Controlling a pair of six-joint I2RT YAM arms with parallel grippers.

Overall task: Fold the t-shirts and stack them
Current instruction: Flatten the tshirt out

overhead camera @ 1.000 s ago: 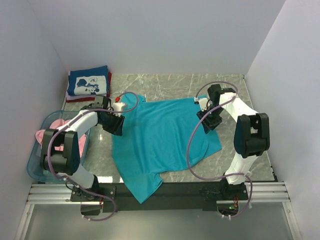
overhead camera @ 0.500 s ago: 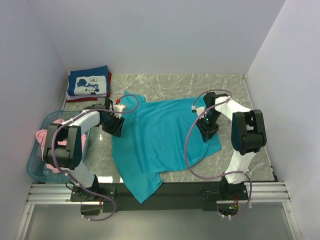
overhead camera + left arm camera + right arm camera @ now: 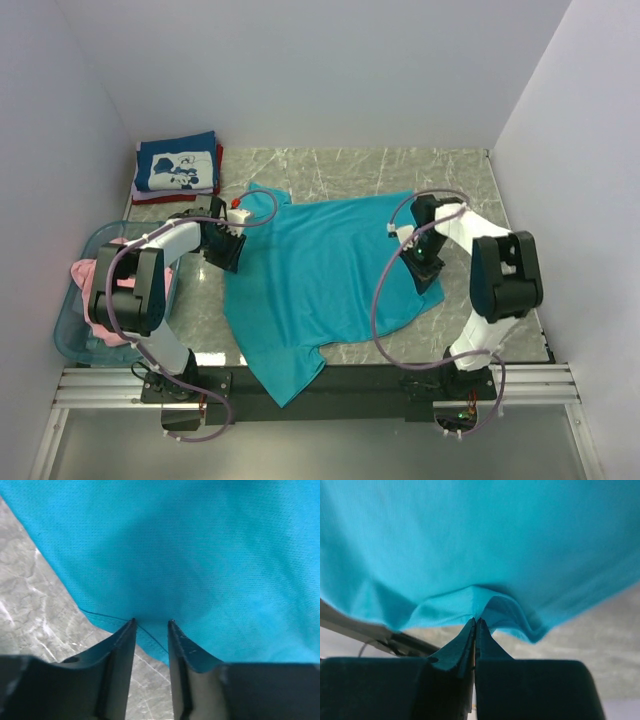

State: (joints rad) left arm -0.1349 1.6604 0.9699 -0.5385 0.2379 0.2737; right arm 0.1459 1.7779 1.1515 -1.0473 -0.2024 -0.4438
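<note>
A teal t-shirt (image 3: 320, 270) lies spread flat on the marble table, its lower left corner hanging over the near rail. My left gripper (image 3: 228, 252) is at the shirt's left edge. In the left wrist view it (image 3: 151, 622) is open a little, with the hem (image 3: 145, 630) lying between the tips. My right gripper (image 3: 425, 262) is at the right edge. The right wrist view shows it (image 3: 476, 621) shut on a pinched fold of the teal cloth (image 3: 470, 540). A folded navy t-shirt with white print (image 3: 178, 165) lies on a red one (image 3: 219, 160) at the back left. A pink t-shirt (image 3: 100, 285) sits in the basket.
A translucent light-blue basket (image 3: 70, 335) stands at the left edge beside the left arm. White walls close in the table at the back and on both sides. The metal rail (image 3: 320, 385) with the arm bases runs along the near edge.
The right gripper's jaws have closed on the teal shirt's right edge after shifting slightly along it. The left jaws have narrowed around the left hem.
</note>
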